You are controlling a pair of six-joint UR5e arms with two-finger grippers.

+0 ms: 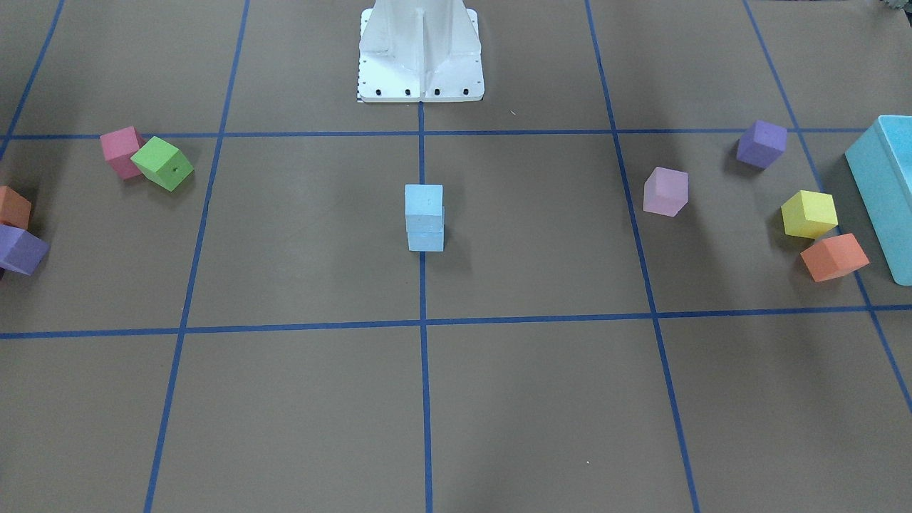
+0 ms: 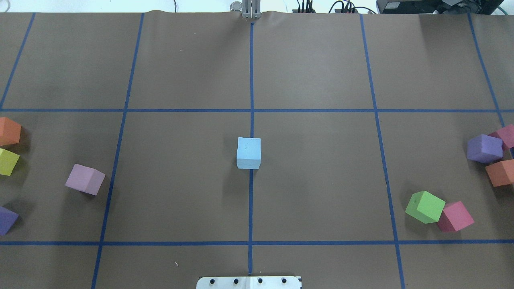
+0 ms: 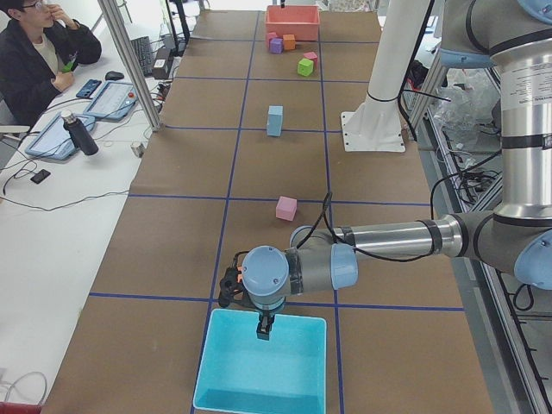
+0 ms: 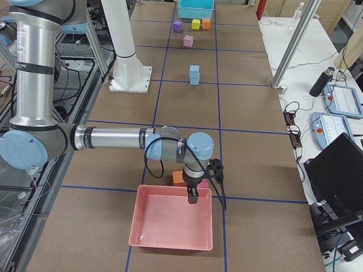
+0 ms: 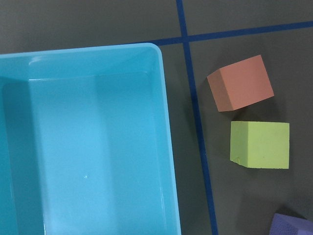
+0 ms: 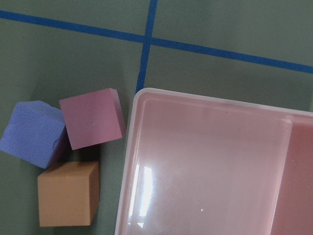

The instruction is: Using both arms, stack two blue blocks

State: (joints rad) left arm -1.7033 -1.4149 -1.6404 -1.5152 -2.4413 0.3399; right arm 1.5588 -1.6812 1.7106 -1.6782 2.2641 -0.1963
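The two pale blue blocks stand stacked, one (image 1: 424, 202) on top of the other (image 1: 426, 239), on the table's centre line; the stack also shows in the overhead view (image 2: 248, 152). No arm is near it. My left gripper (image 3: 265, 331) hangs over the teal box (image 3: 259, 371) at the table's left end, shown only in the exterior left view, and it is open. My right gripper (image 4: 193, 198) hangs over the pink tray (image 4: 170, 238) at the right end, shown only in the exterior right view, and it is likewise open.
The white pedestal (image 1: 420, 53) stands behind the stack. Pink (image 2: 455, 216), green (image 2: 425, 206), purple (image 2: 484, 148) and orange (image 2: 500, 172) cubes lie on the overhead view's right. Lilac (image 2: 84, 179), yellow (image 2: 8, 161) and orange (image 2: 9, 131) cubes lie on its left.
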